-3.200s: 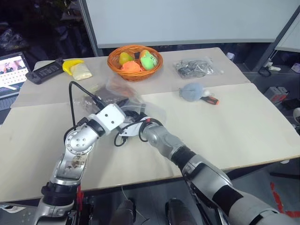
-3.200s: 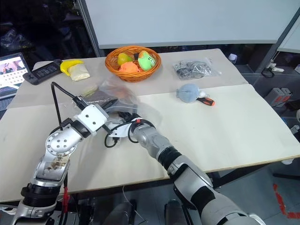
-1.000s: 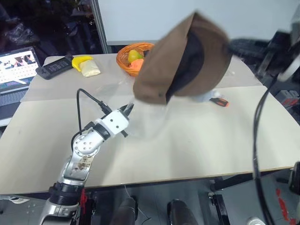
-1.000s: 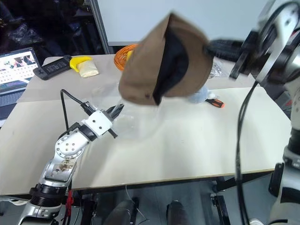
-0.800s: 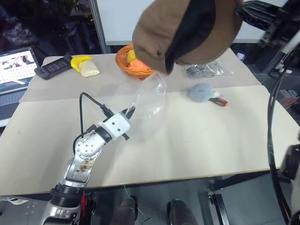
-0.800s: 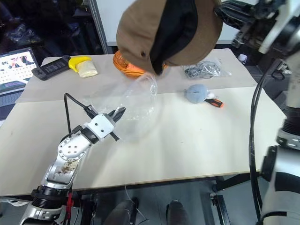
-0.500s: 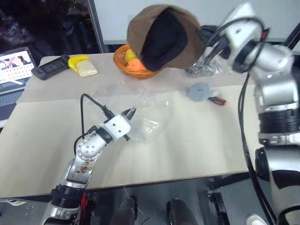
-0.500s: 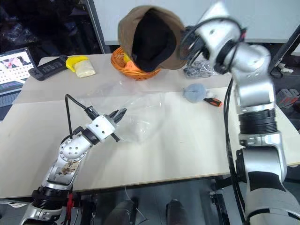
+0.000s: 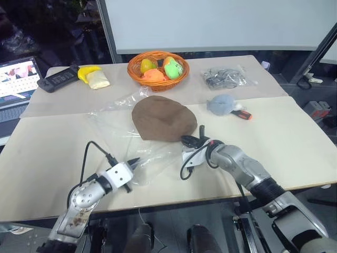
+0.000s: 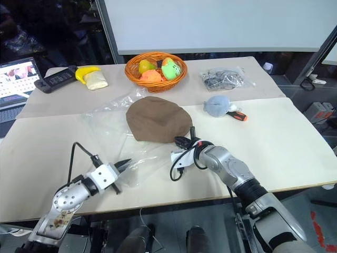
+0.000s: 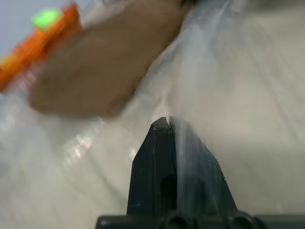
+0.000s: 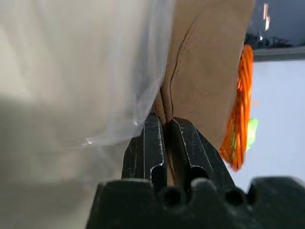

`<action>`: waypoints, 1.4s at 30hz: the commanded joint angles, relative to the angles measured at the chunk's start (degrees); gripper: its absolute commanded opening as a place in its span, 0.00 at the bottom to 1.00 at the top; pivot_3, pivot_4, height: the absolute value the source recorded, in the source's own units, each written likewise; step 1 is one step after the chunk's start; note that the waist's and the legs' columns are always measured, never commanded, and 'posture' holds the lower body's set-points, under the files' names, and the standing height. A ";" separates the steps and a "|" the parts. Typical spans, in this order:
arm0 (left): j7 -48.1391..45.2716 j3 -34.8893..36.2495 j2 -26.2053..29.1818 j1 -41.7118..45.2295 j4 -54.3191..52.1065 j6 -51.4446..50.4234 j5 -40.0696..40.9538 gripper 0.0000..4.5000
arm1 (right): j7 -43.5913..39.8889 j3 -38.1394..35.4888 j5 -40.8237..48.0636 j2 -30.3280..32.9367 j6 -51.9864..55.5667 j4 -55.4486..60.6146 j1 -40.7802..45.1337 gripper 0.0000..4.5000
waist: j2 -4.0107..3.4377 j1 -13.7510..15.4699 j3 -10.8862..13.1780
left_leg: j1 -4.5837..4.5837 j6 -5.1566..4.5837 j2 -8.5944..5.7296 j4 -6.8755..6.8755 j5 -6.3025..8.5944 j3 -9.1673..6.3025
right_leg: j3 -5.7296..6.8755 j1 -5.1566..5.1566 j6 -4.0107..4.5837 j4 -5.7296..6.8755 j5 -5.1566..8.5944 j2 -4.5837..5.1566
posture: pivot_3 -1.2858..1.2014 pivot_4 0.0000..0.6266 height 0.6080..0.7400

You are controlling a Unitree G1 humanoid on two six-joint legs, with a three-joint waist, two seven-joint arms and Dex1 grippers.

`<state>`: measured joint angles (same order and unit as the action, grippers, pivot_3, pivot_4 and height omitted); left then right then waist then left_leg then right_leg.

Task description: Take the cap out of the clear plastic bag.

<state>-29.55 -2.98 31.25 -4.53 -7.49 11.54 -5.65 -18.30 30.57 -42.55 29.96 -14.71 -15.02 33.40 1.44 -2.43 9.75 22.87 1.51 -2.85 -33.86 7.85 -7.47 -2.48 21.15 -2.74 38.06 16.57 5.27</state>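
The right gripper [image 10: 185,141] is closed on the near edge of the cap [image 10: 157,119], pinching a fold of the brown fabric between its two fingers, as the right wrist view shows. The cap lies flat on the table [image 10: 274,137], out of the clear plastic bag [image 10: 118,139] and resting on top of it. The left gripper [image 10: 124,164] is closed on the near corner of this bag, and the thin film runs away from its tips toward the cap. The bag spreads flat and wrinkled between the two grippers and beyond the left one. Farther behind the cap stands an orange fruit basket [image 10: 156,69] with yellow, orange and green fruits. Beyond the right gripper, to its right side, lie a fuzzy blue-grey lump [image 10: 216,105], a small tool with an orange handle [image 10: 235,115], and a smaller clear bag of grey metal parts [image 10: 226,78]. Far beyond the left gripper there are a banana [image 10: 84,73], a pale packet [image 10: 97,81], a black controller [image 10: 55,79] and an open laptop [image 10: 15,75]. The table surface is pale beige, made of two boards, and a white wall panel [image 10: 221,23] stands behind it.
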 commanded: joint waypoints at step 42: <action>-14.04 -1.49 4.28 -2.31 -22.01 -14.92 17.81 0.99 | -48.67 -22.78 45.82 7.25 47.47 16.09 5.94 1.00 | -0.11 0.22 -0.19 | 0.92 0.13 0.54 -0.06 0.32 0.14 | 0.05 0.95 0.22 0.02 0.32 -0.27 | 0.52 0.24 1.00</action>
<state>-43.69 -6.13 35.78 -6.22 -26.70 -2.45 9.69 -66.42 12.09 0.44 35.78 31.01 0.49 37.14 1.33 -2.21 9.56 23.80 1.64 -2.31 -33.93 8.17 -7.32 -2.43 22.10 -2.51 38.08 16.89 5.02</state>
